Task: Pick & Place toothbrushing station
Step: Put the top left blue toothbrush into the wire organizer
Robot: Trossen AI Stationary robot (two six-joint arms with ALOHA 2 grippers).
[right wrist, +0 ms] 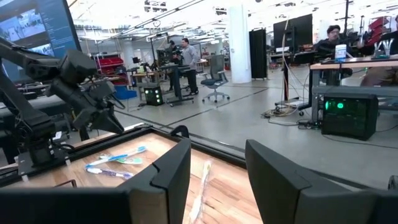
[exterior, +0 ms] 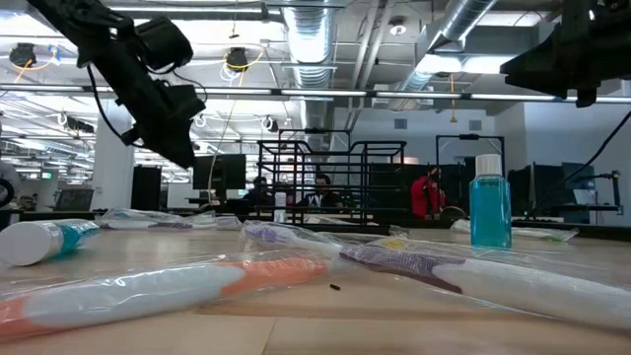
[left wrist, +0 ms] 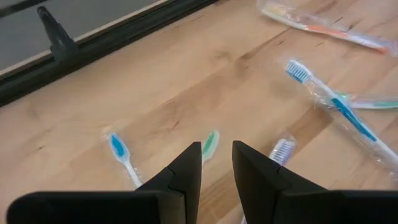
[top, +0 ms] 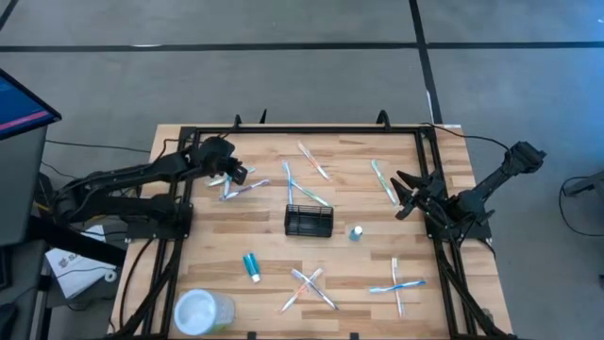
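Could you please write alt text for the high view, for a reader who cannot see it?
Seen from above, a black wire-mesh caddy stands mid-table on a wooden table strewn with wrapped toothbrushes. The left gripper hovers over a toothbrush cluster, and the open right gripper waits by the table's right edge. A clear plastic cup lies on the near-left corner.

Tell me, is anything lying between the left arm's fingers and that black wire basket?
Yes. The left gripper hovers over a small bunch of toothbrushes, and another toothbrush lies on the table between there and the basket.
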